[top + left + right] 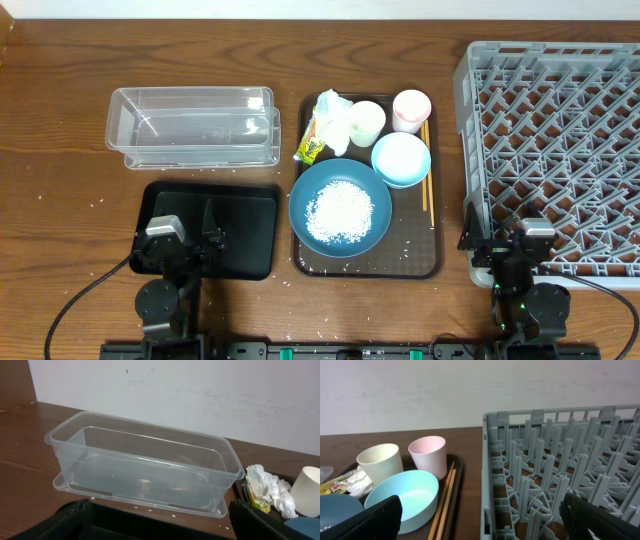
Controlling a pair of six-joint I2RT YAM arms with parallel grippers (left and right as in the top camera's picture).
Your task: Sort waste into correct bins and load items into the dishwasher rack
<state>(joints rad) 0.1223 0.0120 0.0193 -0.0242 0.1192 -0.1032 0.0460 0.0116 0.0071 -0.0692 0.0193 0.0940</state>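
Left tool (190,225) and right tool (497,235) released, empty, at near table (60,200) edge; neither is near the blue plate (340,168) of rice.

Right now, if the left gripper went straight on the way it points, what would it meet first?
Most likely the clear tub, squarely ahead of the open left gripper; depth is unclear.
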